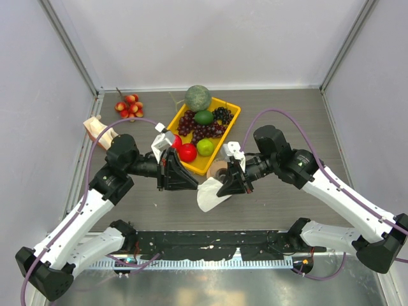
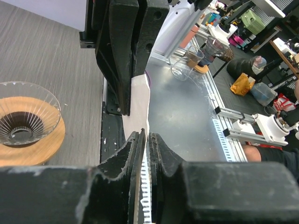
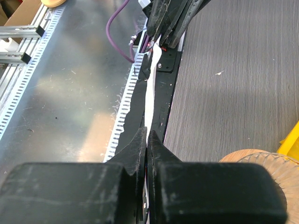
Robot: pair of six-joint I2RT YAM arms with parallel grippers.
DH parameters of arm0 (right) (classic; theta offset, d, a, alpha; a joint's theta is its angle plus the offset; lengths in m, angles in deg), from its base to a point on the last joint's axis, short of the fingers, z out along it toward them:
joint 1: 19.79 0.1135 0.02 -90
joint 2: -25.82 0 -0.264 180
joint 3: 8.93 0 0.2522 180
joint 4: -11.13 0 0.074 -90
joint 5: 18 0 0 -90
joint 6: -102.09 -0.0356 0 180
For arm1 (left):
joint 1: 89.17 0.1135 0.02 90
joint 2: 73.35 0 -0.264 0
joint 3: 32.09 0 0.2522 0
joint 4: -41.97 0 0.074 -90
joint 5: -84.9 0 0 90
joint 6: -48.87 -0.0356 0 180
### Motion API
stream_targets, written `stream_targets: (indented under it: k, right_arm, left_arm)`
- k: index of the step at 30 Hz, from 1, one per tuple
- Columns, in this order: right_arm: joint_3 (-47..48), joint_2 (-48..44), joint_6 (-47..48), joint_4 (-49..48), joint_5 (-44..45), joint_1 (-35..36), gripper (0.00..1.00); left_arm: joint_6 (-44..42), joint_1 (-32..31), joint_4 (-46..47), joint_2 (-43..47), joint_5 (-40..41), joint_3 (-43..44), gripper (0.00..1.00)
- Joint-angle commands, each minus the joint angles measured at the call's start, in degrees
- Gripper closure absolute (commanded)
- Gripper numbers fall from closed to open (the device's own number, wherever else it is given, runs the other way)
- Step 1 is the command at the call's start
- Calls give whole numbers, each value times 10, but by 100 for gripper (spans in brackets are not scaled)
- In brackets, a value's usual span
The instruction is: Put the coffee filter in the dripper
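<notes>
Top view, coffee filter: a thin white paper sheet [image 1: 209, 196], limp and a little crumpled. It hangs between the two hands, and its lower end is in the air above the counter [image 1: 287, 108] in front of the yellow fruit tray [image 1: 233, 113].
Top view, dripper: clear and hard to make out [image 1: 218, 169]. It sits on a tan wooden ring [image 1: 212, 166] just behind the filter, beside the tray's near edge.
Top view, hands: the left hand [image 1: 193, 185] and right hand [image 1: 221, 191] point at each other, with the filter between their tips.
Left wrist view, coffee filter: a plain white strip [image 2: 139, 105] seen nearly edge-on, with a soft fold down its length.
Left wrist view, left hand: its fingers stand narrow [image 2: 144, 136] with the filter's edge in the slit. Whether they pinch it cannot be told.
Left wrist view, right hand: it is clamped on the filter's far end [image 2: 131, 84].
Left wrist view, dripper: a ribbed clear cone [image 2: 25, 109] with its mouth up and no paper in it. It stands on the wooden ring [image 2: 37, 149], off to the left and apart from the filter.
Right wrist view, coffee filter: a thin white line [image 3: 150, 93] running from hand to hand above the black base plate [image 3: 163, 100].
Right wrist view, right hand: it is closed tight on the filter's near edge [image 3: 147, 135].
Right wrist view, left hand: it meets the filter at the top of the frame [image 3: 160, 42].
Right wrist view, dripper: only its rim shows at lower right [image 3: 275, 168], apart from the filter.
</notes>
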Motion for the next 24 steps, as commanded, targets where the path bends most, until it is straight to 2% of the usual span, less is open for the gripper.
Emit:
stream_targets:
  k: [1,5,6,17,24]
  right_arm:
    - [13,-3,2,-11,-2,5,95]
    - [14,-1,0,-12,-2,5,95]
    - [13,-2,0,-14,-2,5,95]
    - [14,-5,6,-8,-7,10,95]
    - [17,-8,29,10,-5,15,95]
  left_arm:
    - [-7,-3,6,1,-2,3,85]
    - [-7,-3,6,0,-2,1,99]
    - [-6,-3,5,0,-2,1,100]
    - [15,-3,-3,-15,27,-2,100]
    - [14,-3,-2,-14,9,-3,100]
